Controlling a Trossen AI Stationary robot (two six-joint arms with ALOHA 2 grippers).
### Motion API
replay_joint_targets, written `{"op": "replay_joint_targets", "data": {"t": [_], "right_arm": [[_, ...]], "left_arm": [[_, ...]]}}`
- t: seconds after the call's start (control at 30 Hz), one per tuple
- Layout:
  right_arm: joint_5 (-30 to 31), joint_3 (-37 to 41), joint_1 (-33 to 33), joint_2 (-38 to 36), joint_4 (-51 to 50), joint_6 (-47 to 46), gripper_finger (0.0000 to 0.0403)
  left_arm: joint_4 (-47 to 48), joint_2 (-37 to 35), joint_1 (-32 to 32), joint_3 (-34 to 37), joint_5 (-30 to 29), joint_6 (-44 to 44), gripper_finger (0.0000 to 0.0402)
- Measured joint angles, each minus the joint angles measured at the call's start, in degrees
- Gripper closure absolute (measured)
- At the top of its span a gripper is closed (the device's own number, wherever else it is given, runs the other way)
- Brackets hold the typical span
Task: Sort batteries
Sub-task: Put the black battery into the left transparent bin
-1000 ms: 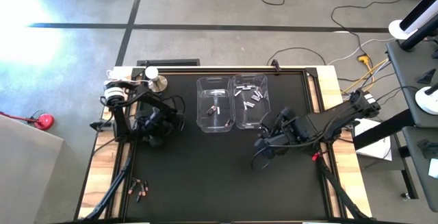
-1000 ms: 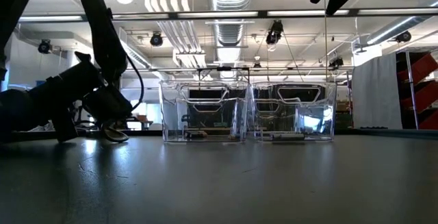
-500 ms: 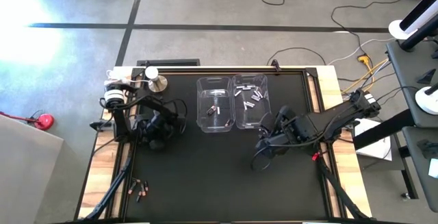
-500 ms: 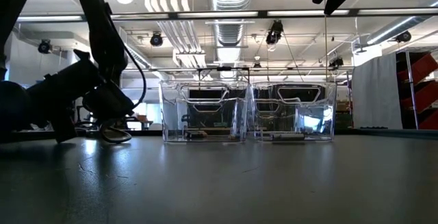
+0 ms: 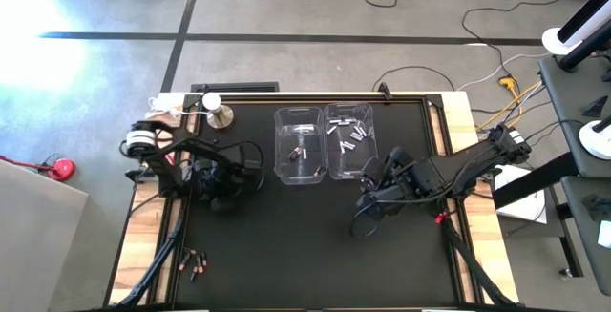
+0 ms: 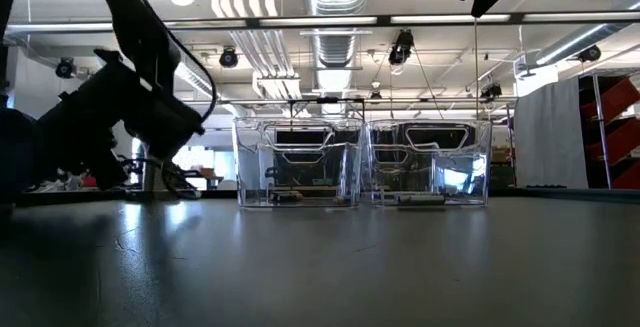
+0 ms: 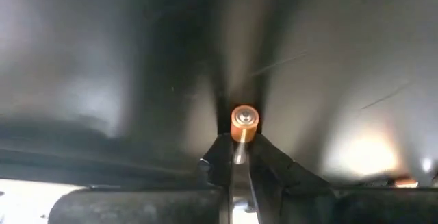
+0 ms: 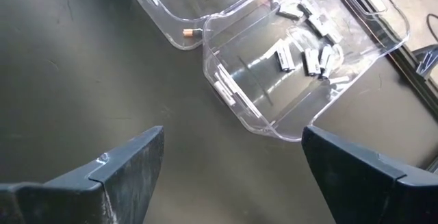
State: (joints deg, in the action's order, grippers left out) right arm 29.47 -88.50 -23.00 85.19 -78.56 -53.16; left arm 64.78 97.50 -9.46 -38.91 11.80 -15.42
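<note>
**benchwatcher:** Left gripper (image 7: 236, 157) is pinched shut on a copper battery (image 7: 244, 120). In the left wrist view you see it end-on, long axis running straight out from between the fingertips, round cap facing the camera. From above that arm sits left of centre (image 5: 221, 180), beside the two clear bins.

**coil_nerd:** And the rest of the batteries?

**benchwatcher:** White ones lie scattered every which way in the right-hand bin (image 8: 311, 80), a jumble (image 8: 308, 56) near its far side. The left-hand bin (image 5: 299, 147) holds a couple, including a copper one (image 8: 192, 31) lying flat against its wall. A few more (image 5: 194, 266) sit on the black table (image 5: 315, 245), lower left of the overhead frame. Right gripper (image 8: 233, 159) hangs with fingers spread wide, holding nothing, just short of the white bin.
</note>
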Motion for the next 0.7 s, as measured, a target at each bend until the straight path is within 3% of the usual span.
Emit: {"op": "replay_joint_targets", "data": {"t": [0.33,0.7], "right_arm": [[0.0,0.0,0.0,0.0,0.0,1.8,0.0064],[-2.6,-0.1,0.0,0.0,0.0,1.8,0.0064]], "left_arm": [[-8.5,-11.2,1.2,1.5,-1.9,-8.5,0.0389],[-11.9,-12.9,1.6,2.2,-6.7,-14.8,0.0386]]}}
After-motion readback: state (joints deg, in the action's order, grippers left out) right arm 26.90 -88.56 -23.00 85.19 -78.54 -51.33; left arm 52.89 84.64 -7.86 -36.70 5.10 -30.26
